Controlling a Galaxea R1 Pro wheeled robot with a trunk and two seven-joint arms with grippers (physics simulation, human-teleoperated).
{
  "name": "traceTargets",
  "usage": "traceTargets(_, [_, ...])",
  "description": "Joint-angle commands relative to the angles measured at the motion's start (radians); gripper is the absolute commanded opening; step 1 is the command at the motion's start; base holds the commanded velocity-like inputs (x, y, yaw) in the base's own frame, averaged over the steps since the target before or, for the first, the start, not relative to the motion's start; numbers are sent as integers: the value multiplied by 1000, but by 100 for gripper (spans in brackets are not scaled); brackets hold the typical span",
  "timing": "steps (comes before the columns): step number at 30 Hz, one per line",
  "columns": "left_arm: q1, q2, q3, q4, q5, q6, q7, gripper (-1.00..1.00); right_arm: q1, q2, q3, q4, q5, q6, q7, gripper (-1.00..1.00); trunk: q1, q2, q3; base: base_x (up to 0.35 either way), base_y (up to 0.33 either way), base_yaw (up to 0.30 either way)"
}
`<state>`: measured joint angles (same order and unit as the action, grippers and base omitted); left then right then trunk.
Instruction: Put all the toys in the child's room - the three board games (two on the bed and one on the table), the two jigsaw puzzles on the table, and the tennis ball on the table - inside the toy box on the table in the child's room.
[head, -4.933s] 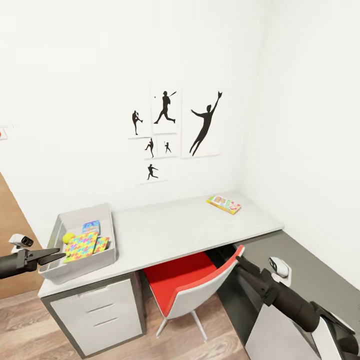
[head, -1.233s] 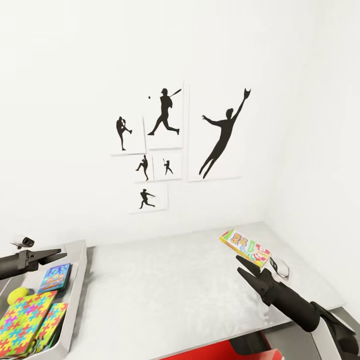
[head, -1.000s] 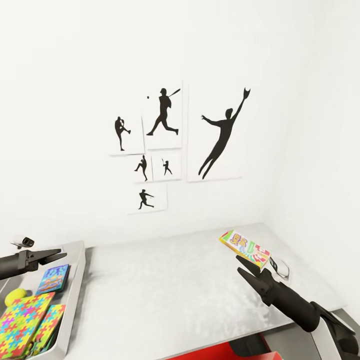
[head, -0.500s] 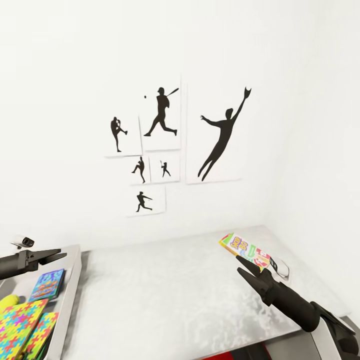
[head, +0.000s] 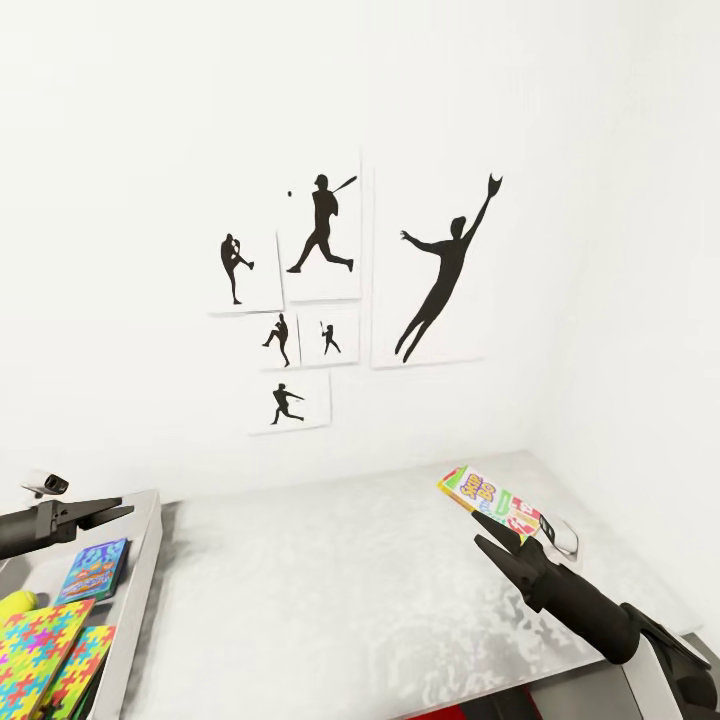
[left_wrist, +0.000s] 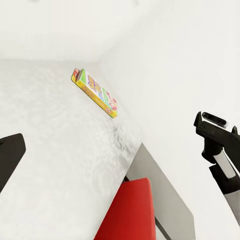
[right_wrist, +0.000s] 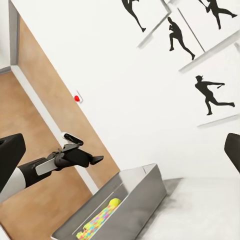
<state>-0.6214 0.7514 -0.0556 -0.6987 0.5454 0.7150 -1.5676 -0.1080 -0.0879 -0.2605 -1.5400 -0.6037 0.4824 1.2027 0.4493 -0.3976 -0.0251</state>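
A colourful board game (head: 492, 499) lies flat on the grey table (head: 330, 580) near the right wall, also seen in the left wrist view (left_wrist: 95, 93). My right gripper (head: 478, 530) is open and empty, its tips just in front of the game's near edge. The grey toy box (head: 140, 570) stands at the table's left end. It holds a blue board game (head: 92, 570), a yellow-green tennis ball (head: 20, 601) and two jigsaw puzzles (head: 40, 650). My left gripper (head: 118, 514) hovers open over the box's far rim, and appears in the right wrist view (right_wrist: 92, 159).
Baseball silhouette posters (head: 350, 290) hang on the white wall behind the table. A red chair seat (left_wrist: 127, 212) sits under the table's front edge. A wooden door (right_wrist: 40, 150) is beyond the toy box (right_wrist: 135, 195). The right wall runs close along the table's end.
The whole picture has shifted a little, with the toy box sliding toward the left edge: the camera moved. Both grippers keep the same pose, and the board game lies where it was.
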Motion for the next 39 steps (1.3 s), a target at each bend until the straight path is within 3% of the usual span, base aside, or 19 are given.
traceTargets(1, [-1, 1, -6, 1, 5, 11, -3, 100, -1, 0, 0, 0, -5, 9, 1, 100, 1, -2, -2, 0, 0, 0])
traceTargets(29, [-1, 0, -7, 1, 5, 11, -3, 100, -1, 1, 0, 0, -4, 8, -2, 100, 1, -2, -2, 0, 0, 0])
traceTargets(39, [-1, 0, -8, 1, 5, 11, -3, 100, -2, 12, 10, 0, -1, 18, -22, 100, 1, -2, -2, 0, 0, 0])
